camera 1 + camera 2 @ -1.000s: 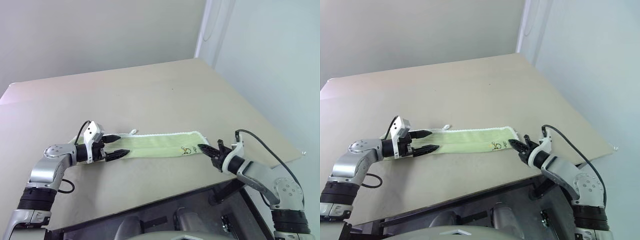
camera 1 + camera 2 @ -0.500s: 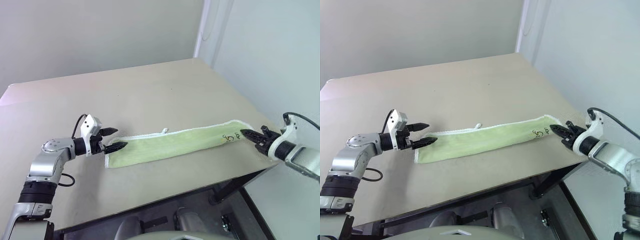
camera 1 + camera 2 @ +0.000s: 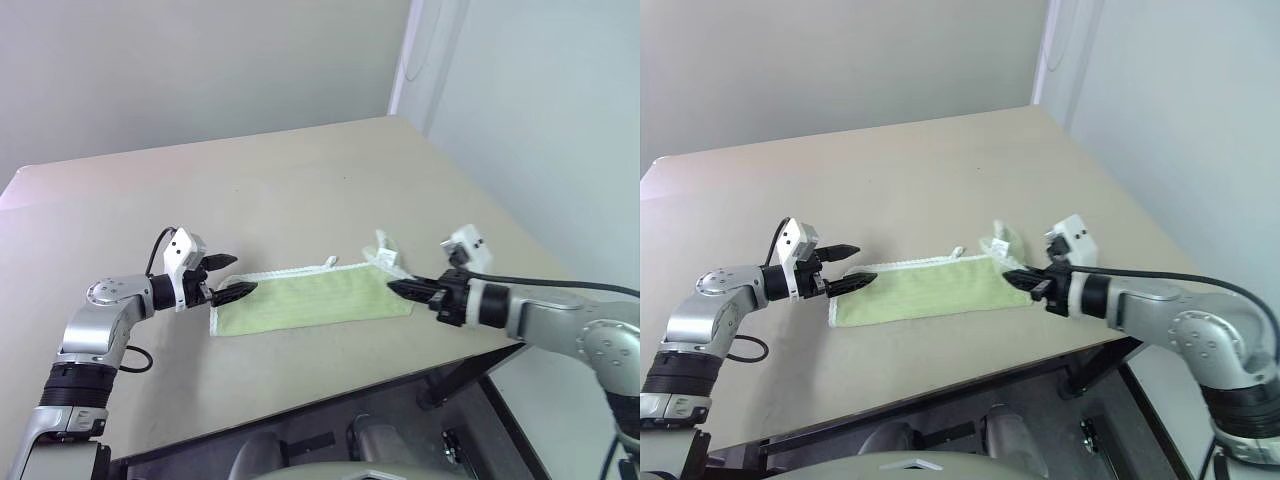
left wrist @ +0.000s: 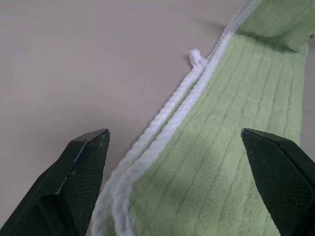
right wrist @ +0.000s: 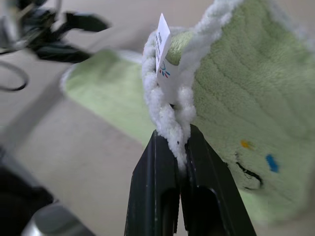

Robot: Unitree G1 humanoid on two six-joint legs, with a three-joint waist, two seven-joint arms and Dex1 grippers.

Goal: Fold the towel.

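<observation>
A soft light yellow-green towel (image 3: 305, 299) with white stitched edging lies as a long strip on the flat beige table (image 3: 300, 190), near the table's near edge and running left to right. Its right end is lifted off the surface and curled back over the rest of the strip.

The right tool (image 3: 395, 289) has its two black fingers pressed together on that raised end, pinching the white edging of the towel. In the right wrist view a small white printed tag (image 5: 162, 34) stands up from the edging just above the pinch, and small black, blue and orange marks (image 5: 256, 164) show on the green pile beside the fingers.

The left tool (image 3: 232, 280) sits at the towel's left end with its fingers spread wide apart, holding nothing. In the left wrist view the doubled white edging lies between its two fingertips, and a small white loop (image 4: 197, 58) lies beyond them.
</observation>
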